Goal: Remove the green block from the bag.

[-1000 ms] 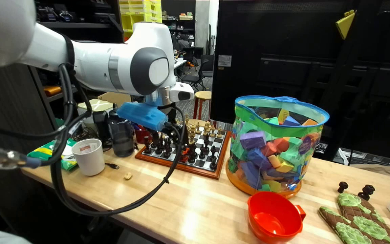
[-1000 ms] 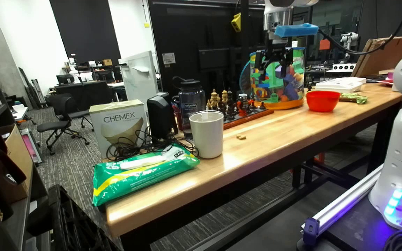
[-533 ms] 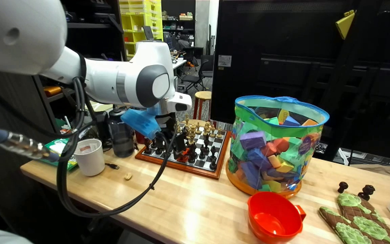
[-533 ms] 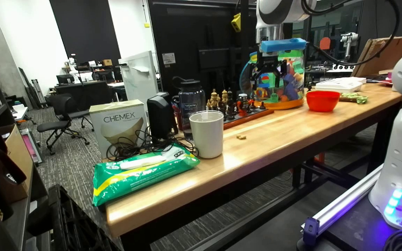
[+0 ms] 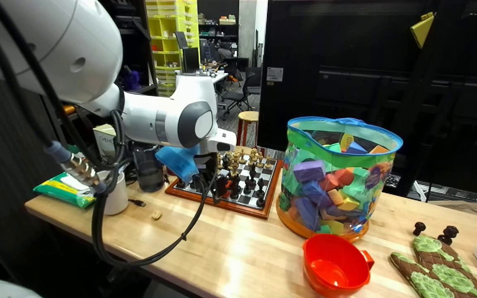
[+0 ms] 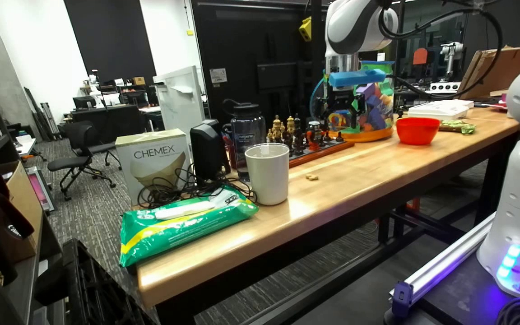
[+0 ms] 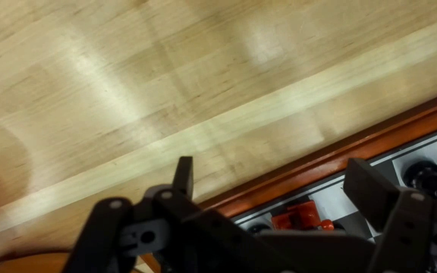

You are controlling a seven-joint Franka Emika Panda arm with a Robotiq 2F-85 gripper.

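Observation:
The clear bag [image 5: 329,209], with a green band and blue upper edge, stands upright on the table in both exterior views, full of mixed foam blocks. Pale green foam [image 5: 333,147] shows at its open top, and more green pieces sit behind the plastic; I cannot tell which is the green block. My gripper [image 7: 271,170] is open, its fingers [image 7: 183,175] wide apart with nothing held between them. It hangs low over the chessboard's edge, outside the bag and lower than its rim. In an exterior view, the gripper [image 6: 342,121] partly covers the bag.
The chessboard [image 5: 269,194] with many standing pieces lies beside the bag, under the arm. A red bowl [image 5: 336,265] sits in front of the bag. A white cup [image 6: 266,174], dark bottle [image 6: 247,131] and wipes pack [image 6: 188,225] stand toward the table's end.
The arm has come down steadily, taking the open gripper from higher up to low over the chessboard's edge. The bag, bowl and blocks have stayed in place.

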